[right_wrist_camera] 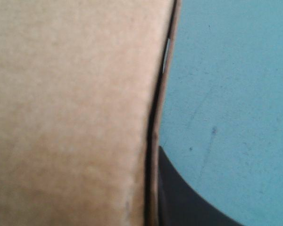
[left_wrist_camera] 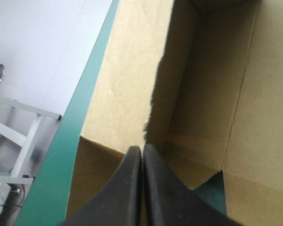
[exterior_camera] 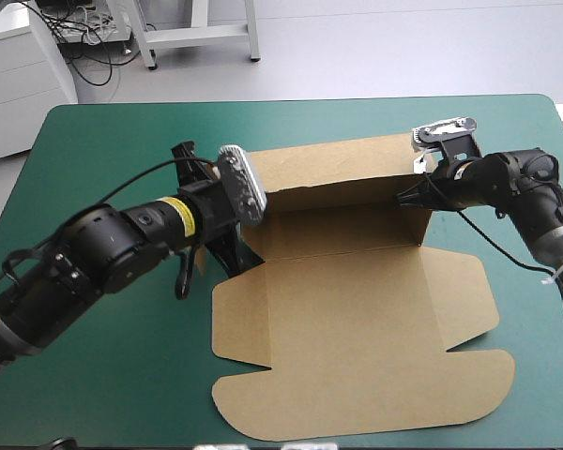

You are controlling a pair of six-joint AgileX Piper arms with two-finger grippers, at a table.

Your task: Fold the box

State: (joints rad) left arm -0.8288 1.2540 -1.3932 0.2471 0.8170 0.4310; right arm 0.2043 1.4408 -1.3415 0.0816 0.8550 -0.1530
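over on the left, the left claw (left_wrist_camera: 142,150) is pinched tight, its black fingers meeting in a point with the end of the far wall (exterior_camera: 342,192) behind them and nothing caught between them. that edge looks ragged and a little wavy in the left wrist view, so here's the worry: push too hard and the thin brown board could tear or crumple at the fingertips rather than bend on its crease. moving to the middle, the box (exterior_camera: 357,337) lies at the centre of the teal-green worktop (exterior_camera: 122,394), mostly a flat cut sheet with rounded lobes along the near side and notched corners. only that far wall stands up. the board is matte, smooth and stiff-looking, with scored fold lines that should guide each bend. the flat part is held by nothing, so a sideways tug could slide the whole sheet across the cover and spoil the alignment. on the right, the right claw (exterior_camera: 413,195) is clamped on the wall's other end, where a short end flap (exterior_camera: 411,223) turns the corner. its wrist view shows the board's edge pressed against one black finger, the other hidden behind the sheet. if the two arms move out of step, the wall could bow, or slip free and drop flat.
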